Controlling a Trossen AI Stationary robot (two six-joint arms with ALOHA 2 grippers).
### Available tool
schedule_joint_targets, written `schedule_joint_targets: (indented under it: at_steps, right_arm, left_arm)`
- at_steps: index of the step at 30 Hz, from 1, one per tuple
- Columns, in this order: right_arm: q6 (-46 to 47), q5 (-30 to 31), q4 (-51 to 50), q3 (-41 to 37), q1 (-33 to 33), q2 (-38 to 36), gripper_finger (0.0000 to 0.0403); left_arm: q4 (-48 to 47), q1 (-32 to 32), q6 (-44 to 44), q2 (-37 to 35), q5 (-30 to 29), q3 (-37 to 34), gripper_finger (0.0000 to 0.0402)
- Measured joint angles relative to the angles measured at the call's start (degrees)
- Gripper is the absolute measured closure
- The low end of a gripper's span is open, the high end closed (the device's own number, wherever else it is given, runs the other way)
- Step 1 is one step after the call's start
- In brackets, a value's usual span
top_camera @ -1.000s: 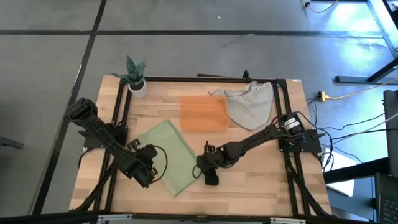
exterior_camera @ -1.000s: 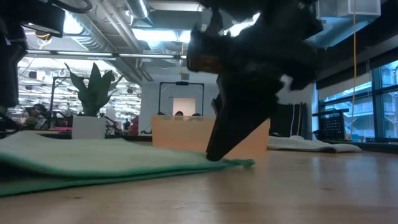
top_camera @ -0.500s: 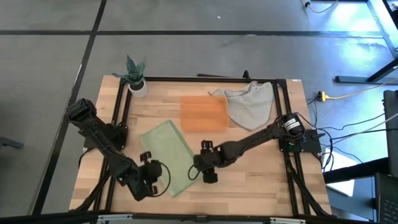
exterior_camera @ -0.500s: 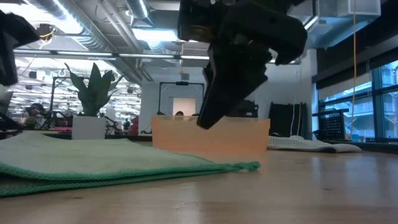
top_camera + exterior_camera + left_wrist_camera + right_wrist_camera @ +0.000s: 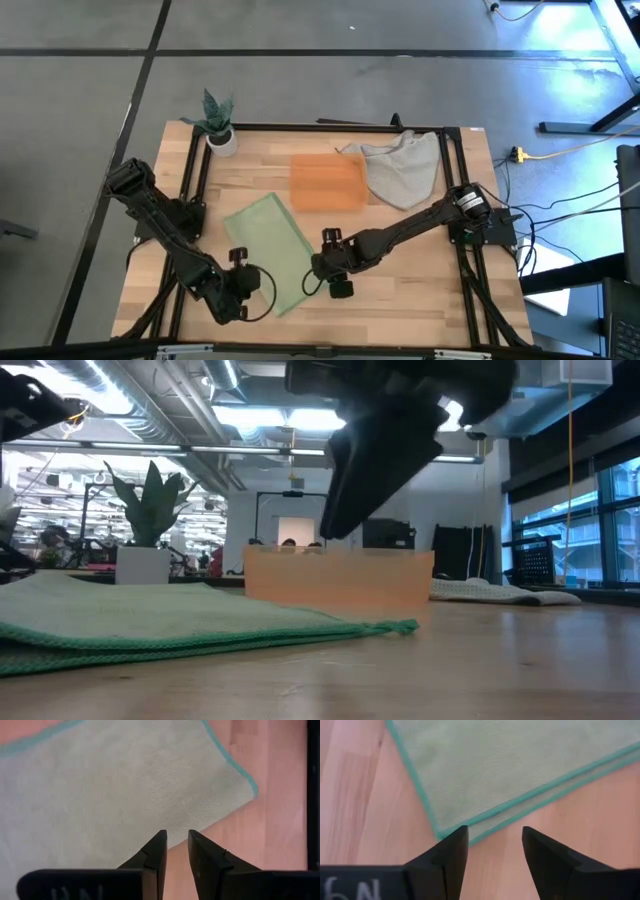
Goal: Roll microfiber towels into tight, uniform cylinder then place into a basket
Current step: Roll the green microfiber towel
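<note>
A green microfiber towel (image 5: 262,248) lies flat on the wooden table, its edge doubled in the right wrist view (image 5: 510,760). My left gripper (image 5: 176,839) hovers over the towel's near edge (image 5: 252,282), its fingers a narrow gap apart with nothing between them. My right gripper (image 5: 492,836) hangs open above the towel's right corner (image 5: 320,268) and is well clear of it in the low view (image 5: 335,530). The orange basket (image 5: 327,182) stands beyond the towel, with nothing in it that I can see.
A crumpled grey towel (image 5: 402,170) lies right of the basket at the table's far right. A small white pot with a plant (image 5: 220,128) stands at the far left corner. A black frame (image 5: 195,180) runs along the table's sides. Bare wood lies toward the near edge.
My right gripper has risen from the towel's right corner, where its fingertips stood low, and now hangs clear above it. My left gripper has swung toward the table's near edge along the towel and rolled its wrist. The towel lies as before.
</note>
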Motion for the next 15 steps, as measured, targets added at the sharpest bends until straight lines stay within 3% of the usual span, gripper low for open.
schedule_joint_targets:
  at_steps: [7,15]
  right_arm:
    - [-8.51,-5.06,3.15,-3.89,2.19,0.0,0.0214]
    - [-22.01,-4.95,13.51,-7.56,4.45,-0.04,0.0214]
  left_arm:
    - [4.08,-0.8,5.32,3.15,-0.91,0.02,0.0331]
    - [7.65,-0.8,5.32,7.35,0.0,0.02,0.0331]
